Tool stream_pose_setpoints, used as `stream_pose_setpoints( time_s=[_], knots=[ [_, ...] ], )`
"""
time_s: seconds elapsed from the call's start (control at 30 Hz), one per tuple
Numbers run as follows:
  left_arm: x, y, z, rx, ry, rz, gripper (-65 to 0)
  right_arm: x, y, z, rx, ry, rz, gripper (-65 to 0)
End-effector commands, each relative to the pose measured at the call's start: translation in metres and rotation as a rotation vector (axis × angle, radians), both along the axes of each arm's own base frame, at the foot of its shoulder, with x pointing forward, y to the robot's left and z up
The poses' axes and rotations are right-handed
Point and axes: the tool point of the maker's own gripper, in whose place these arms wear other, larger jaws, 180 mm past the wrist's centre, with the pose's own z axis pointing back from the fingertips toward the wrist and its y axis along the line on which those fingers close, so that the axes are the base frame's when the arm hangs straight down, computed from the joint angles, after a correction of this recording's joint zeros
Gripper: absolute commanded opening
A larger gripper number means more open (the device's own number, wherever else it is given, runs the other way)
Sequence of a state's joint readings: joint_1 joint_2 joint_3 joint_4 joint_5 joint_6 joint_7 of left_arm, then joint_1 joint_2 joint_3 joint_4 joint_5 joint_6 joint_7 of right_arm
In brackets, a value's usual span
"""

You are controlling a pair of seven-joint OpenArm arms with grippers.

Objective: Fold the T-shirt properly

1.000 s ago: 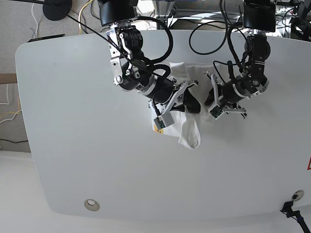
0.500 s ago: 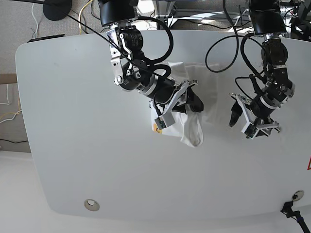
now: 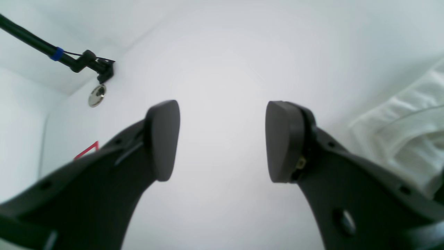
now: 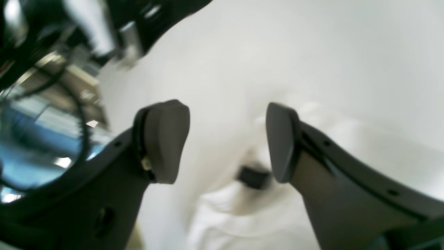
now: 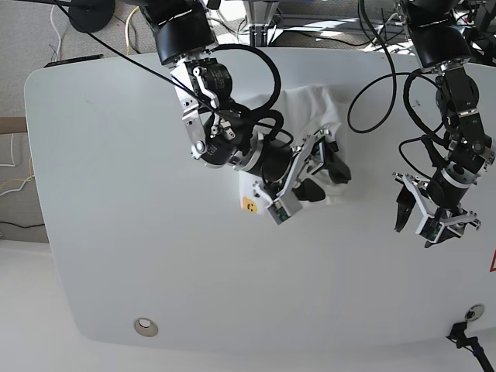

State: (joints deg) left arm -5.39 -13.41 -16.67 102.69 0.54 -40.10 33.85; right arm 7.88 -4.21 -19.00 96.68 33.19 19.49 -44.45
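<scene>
- The table (image 5: pixel 116 232) carries the T-shirt (image 5: pixel 314 108), bunched at about one o'clock from centre and only partly folded.
- The right gripper (image 5: pixel 319 172) hangs over the shirt's lower edge, jaws parted, holding nothing; the black neck label (image 4: pixel 254 177) lies below them.
- The left gripper (image 5: pixel 428 218) sits well apart at three o'clock, jaws open and empty over bare table.
- Risk: with both grips released, the loose bundle may slump, or a descending jaw may snag cloth and undo the fold.
</scene>
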Motion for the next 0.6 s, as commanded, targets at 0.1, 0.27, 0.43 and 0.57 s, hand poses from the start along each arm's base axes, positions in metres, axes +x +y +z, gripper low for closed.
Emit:
stream_pose_setpoints(
  time_s=[0.1, 0.27, 0.43, 0.57],
  knots=[
    [-0.004, -0.041, -0.001, -0.02, 0.035, -0.044, -28.6, 0.055, -0.076, 0.005, -0.029, -0.041, -0.195, -37.8],
    [-0.036, -0.084, -0.03, -0.064, 0.118, -0.114, -30.1, 0.073, -0.102, -0.021, -0.069, 0.027, -0.251, -65.0],
    [-0.066, -0.105, -0.061, -0.124, 0.209, -0.127, -65.0, 0.079, -0.1, -0.016, -0.047, 0.013, -0.261, -65.0],
    [-0.083, -0.107, -0.079, -0.14, 0.267, -0.122, -65.0, 0.082, -0.09, -0.033, -0.009, 0.066, -0.276, -65.0]
  ],
)
